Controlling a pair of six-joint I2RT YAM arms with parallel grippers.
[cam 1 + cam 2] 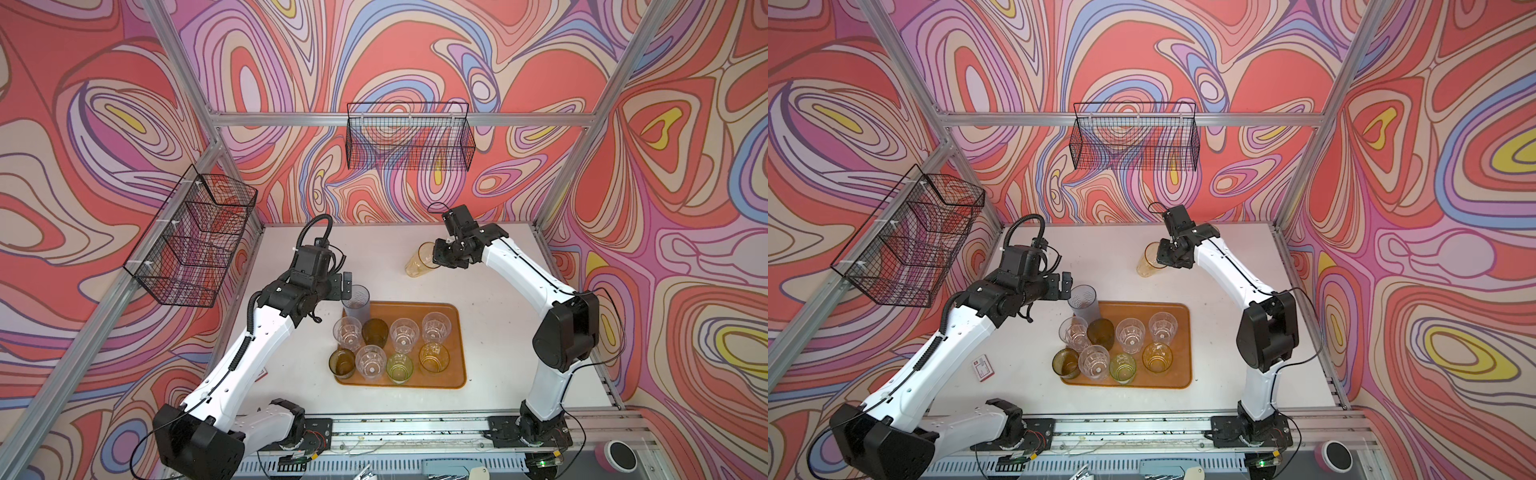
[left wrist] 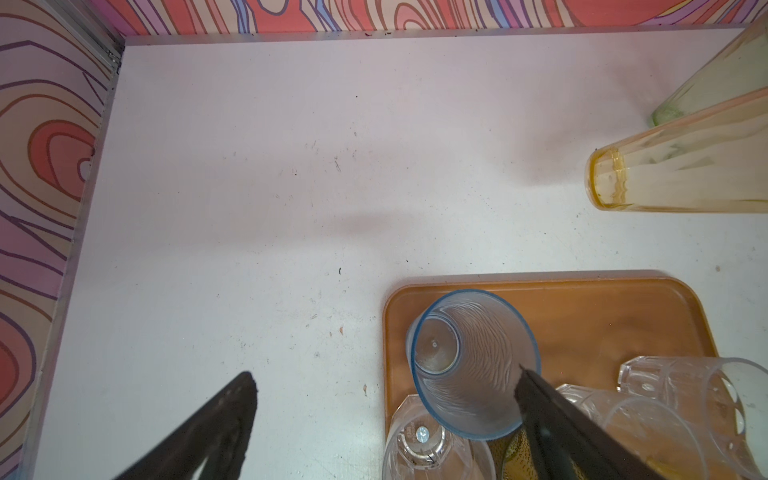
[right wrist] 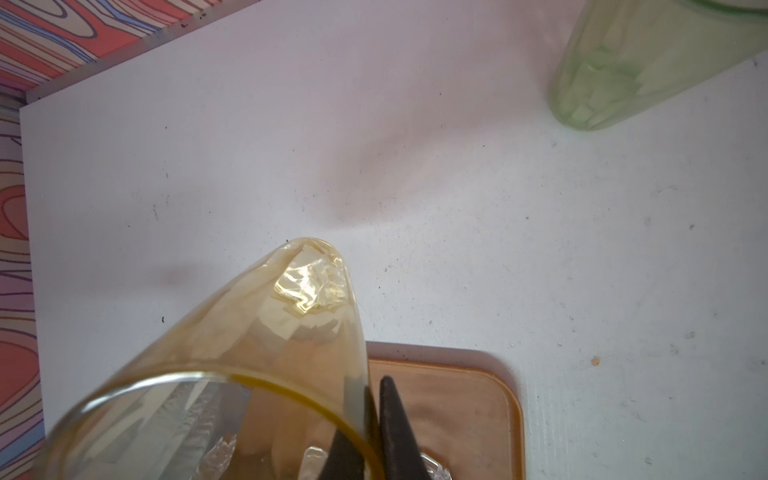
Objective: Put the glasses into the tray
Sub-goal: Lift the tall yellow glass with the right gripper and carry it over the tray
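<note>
Left gripper (image 2: 385, 374) is spread wide, gripping nothing, right beside the tall pale-blue ribbed tumbler (image 1: 356, 301), which stands in the far-left corner of the flat orange-brown tray (image 1: 456, 332). Eight short glass tumblers (image 1: 404, 334) sit on the tray in two rows. Right gripper (image 3: 374, 415) pinches the rim of a tall yellow see-through tumbler (image 1: 419, 259), tilted, past the tray's far edge.

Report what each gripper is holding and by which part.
The right gripper pinches the tall yellow glass at its rim, one finger inside and one outside the wall. The left gripper is open and holds nothing.
</note>
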